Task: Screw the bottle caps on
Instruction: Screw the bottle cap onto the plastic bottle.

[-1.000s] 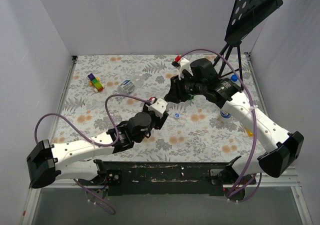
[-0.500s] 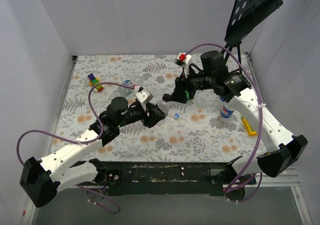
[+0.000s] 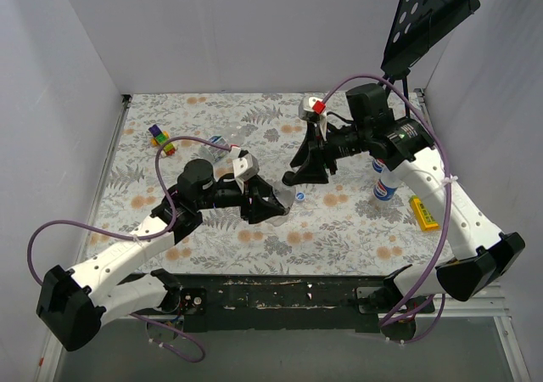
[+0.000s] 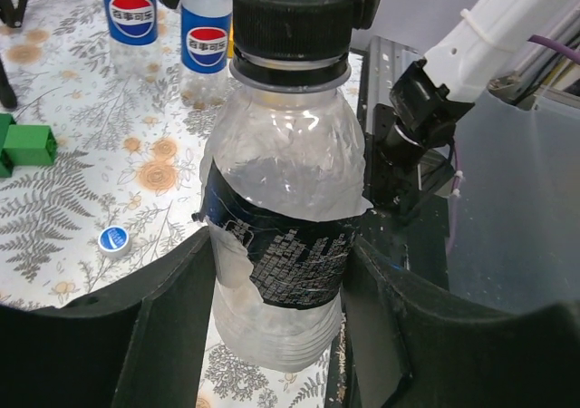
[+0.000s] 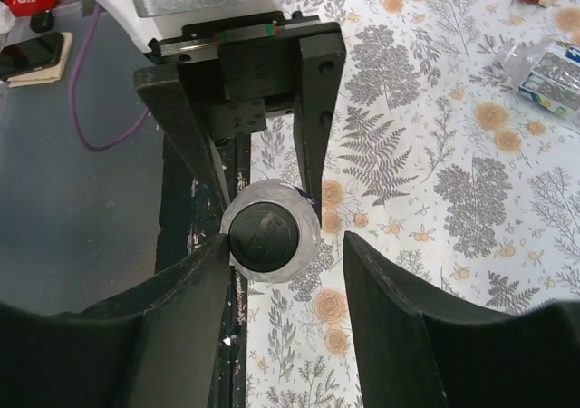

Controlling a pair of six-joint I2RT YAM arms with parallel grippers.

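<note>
Left claw narrow, clamped on a clear bottle, one finger pressing each side of its torn dark label. Black cap sits on the bottle's neck; can't tell how tight. I hold this bottle near the middle of the floral table, cap pointing toward my right claw. That claw is spread around the cap end: cap between the fingers, left finger right at the bottle's edge, clear gap at the other finger, so no grip. Loose blue cap flat on the table just beside the held bottle. Two more bottles with red-white-blue labels stand close together at the right side, by my right arm. Fourth bottle lies on its side, far left. Green block near the loose cap. Toy blocks at the far left.
</note>
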